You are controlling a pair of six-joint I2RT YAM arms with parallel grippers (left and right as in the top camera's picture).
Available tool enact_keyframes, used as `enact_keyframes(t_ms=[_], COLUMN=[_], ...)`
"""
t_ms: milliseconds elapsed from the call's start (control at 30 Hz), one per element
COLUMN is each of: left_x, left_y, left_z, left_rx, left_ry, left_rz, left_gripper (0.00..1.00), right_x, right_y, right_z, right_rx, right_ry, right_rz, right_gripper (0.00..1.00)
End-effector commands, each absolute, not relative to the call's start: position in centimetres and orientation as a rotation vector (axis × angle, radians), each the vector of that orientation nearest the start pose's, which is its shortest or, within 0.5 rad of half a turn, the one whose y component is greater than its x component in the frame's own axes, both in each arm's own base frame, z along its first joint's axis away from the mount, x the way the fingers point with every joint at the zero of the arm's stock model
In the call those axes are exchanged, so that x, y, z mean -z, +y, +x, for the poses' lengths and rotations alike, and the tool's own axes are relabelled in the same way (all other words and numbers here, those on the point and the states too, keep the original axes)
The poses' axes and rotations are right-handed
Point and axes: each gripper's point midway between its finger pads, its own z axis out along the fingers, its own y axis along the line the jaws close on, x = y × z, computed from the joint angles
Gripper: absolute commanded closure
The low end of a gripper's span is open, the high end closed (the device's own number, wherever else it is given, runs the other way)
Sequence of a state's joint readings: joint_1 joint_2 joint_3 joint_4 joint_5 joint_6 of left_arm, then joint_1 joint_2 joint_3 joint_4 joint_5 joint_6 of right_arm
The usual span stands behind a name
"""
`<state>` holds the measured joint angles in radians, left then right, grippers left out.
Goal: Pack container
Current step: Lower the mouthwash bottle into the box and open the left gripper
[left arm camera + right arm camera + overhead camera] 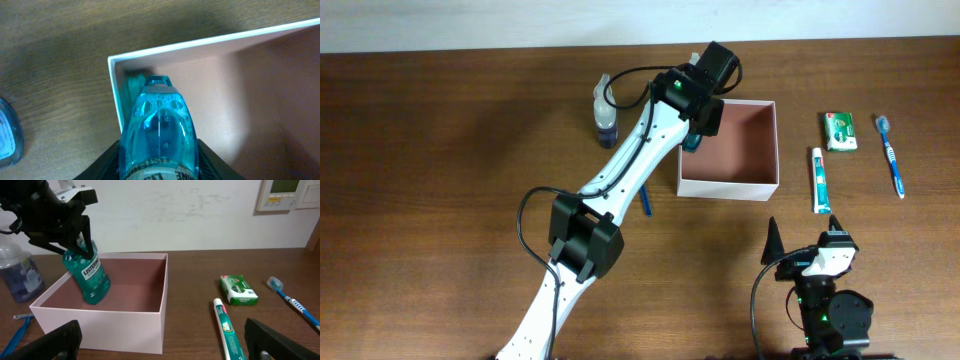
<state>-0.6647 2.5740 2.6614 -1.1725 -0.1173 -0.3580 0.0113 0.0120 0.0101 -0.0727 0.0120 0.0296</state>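
The container is a square white-walled box with a pinkish-brown inside, right of the table's middle. It also shows in the left wrist view and the right wrist view. My left gripper is opening around a teal mouthwash bottle, which is tilted inside the container's far left corner. The bottle fills the left wrist view between the jaws, and its base is low in the box in the right wrist view. My right gripper is open and empty, in front of the container.
A clear bluish bottle stands left of the container. A blue razor lies by its front left corner. To its right lie a toothpaste tube, a small green packet and a blue toothbrush.
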Motion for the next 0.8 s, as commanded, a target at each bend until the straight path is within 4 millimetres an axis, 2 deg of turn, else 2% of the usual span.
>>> enact_keyframes(t_ms=[0,400,633,767], left_x=[-13.4,-13.7,-16.3,-16.9], left_y=[-34.9,-33.6,-33.8,-33.8], left_z=[49.3,50.5,51.1,51.2], left_rx=[0.182,0.178,0.217,0.224], left_ry=[2.573,2.567,2.505,2.493], left_rz=[0.361,0.321,0.303,0.300], left_gripper=[0.54,0.54,0.53,0.53], right_x=[-15.6,-15.6,-15.6,-15.6], right_y=[0.3,0.3,0.3,0.3], right_z=[24.6,24.6,24.6,24.6], right_rx=[-0.031,-0.031,-0.031,-0.031], right_ry=[1.650,1.650,1.650,1.650], right_rz=[0.015,0.015,0.015,0.015], right_gripper=[0.01,0.01,0.01,0.01])
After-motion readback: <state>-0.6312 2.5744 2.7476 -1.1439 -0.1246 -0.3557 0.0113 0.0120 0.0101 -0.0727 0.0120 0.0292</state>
